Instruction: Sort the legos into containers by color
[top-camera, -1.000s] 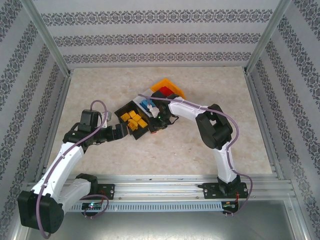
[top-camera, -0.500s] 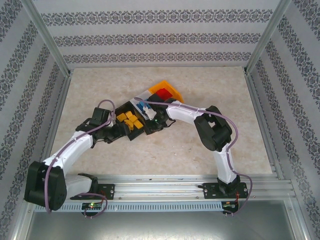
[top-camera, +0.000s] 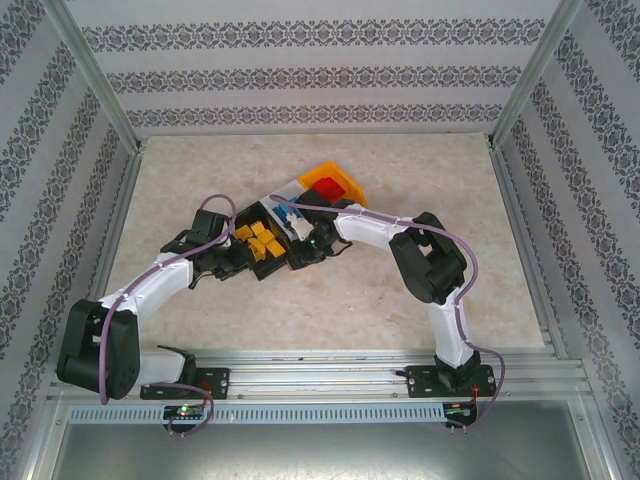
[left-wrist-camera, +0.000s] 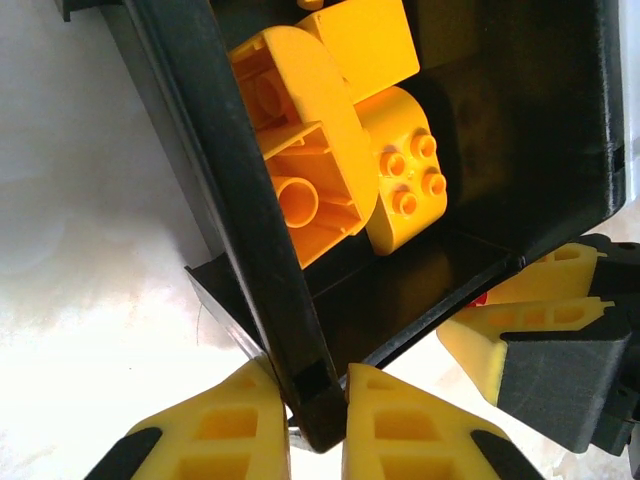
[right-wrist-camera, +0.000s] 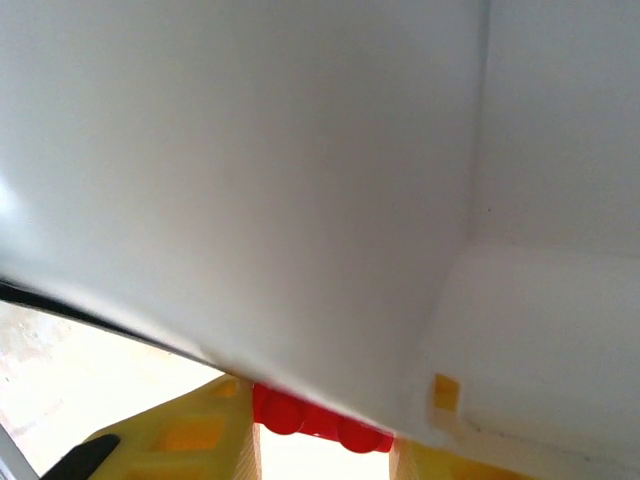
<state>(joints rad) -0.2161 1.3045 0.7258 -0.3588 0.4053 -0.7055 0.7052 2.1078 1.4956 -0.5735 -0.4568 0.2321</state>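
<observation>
— Where are we on the left?
— Our left pincer (left-wrist-camera: 312, 388) is clenched on the wall of the black plastic bin (left-wrist-camera: 225, 190), which holds orange-yellow plastic bricks (left-wrist-camera: 330, 150).
— And on the right?
— Our right pincer (right-wrist-camera: 320, 438) grasps a small red plastic brick (right-wrist-camera: 315, 420) just beside the white plastic bin (right-wrist-camera: 250, 150).

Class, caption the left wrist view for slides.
Left end effector grips the black bin by its wall, yellow bricks inside.

Glossy black plastic bin (left-wrist-camera: 240, 230), smooth yellow bricks (left-wrist-camera: 300, 150)

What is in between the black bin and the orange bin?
The white bin, holding blue legos, sits between the black bin and the orange bin, in the top external view.
</observation>
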